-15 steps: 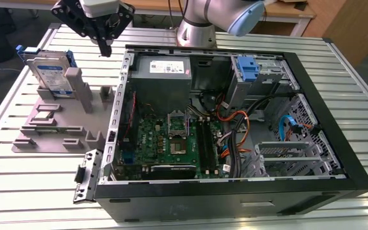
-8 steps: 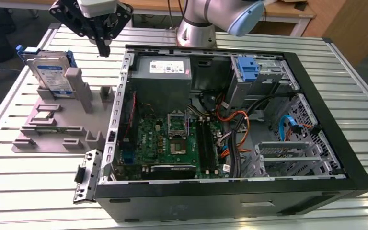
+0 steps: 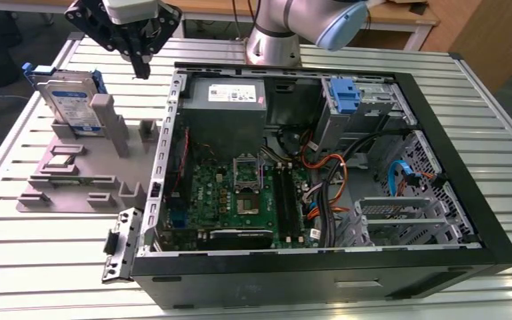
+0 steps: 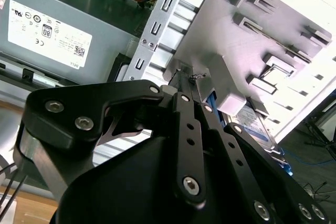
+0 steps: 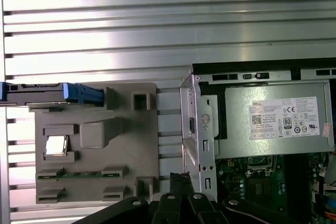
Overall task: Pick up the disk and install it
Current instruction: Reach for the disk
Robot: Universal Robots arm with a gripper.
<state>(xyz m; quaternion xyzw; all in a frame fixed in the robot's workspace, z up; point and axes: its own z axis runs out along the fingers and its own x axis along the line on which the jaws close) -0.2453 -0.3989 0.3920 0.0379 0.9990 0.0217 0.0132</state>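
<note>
The gripper is hanging w/ its fingers pressed together, holding nothing, over the table strip between the grey fixture and the open PC case. The disk is standing on edge in a slot of that fixture, lower than the gripper and just off to one side of it (toward the exterior view's left), apart from the fingertips.

It's showing as a flat silver metal slab w/ a white-and-blue label on its broad face and a blue plastic carrier wrapping its edges. In the first wrist view the disk is appearing edge-on, thin and blue-sided.

Judging by looks: rigid, fairly dense for its size, smooth metal faces prob. slippery, and shock-sensitive inside, so no knocks. The best hold is likely across the two broad faces near the free upper edge, w/ the fingers clear of the bendy blue carrier tabs and the connector end.
</note>
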